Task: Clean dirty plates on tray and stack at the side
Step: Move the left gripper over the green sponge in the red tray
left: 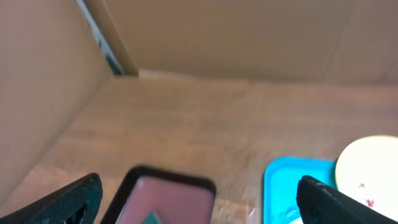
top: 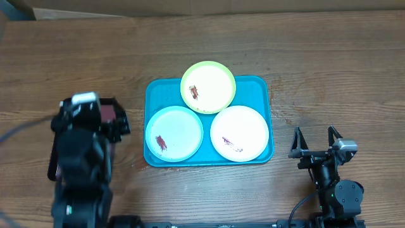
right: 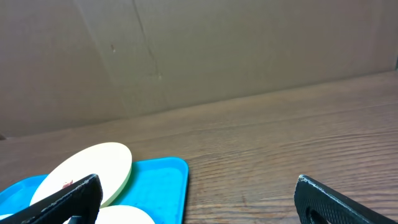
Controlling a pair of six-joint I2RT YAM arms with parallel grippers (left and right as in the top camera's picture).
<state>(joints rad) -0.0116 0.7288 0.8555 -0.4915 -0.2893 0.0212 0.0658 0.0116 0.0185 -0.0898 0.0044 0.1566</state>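
The blue tray [top: 258, 88] lies mid-table and holds three smeared plates. The yellow-green plate [top: 207, 87] is at the far edge, the light blue plate [top: 174, 133] at front left, and the white plate [top: 239, 133] at front right. My left gripper [left: 199, 194] is open and empty, left of the tray. My right gripper [top: 314, 142] is open and empty, low over the table to the right of the tray. The tray [right: 158, 180], yellow-green plate [right: 87, 168] and white plate's edge [right: 121, 216] show in the right wrist view. The tray [left: 286, 180] and yellow-green plate [left: 370, 162] show in the left wrist view.
A small black tray with a dark red inside [top: 116, 115] sits under my left gripper and also shows in the left wrist view [left: 168, 196], with a teal bit inside it. Cardboard walls [right: 186, 50] stand along the back of the wooden table [top: 329, 76].
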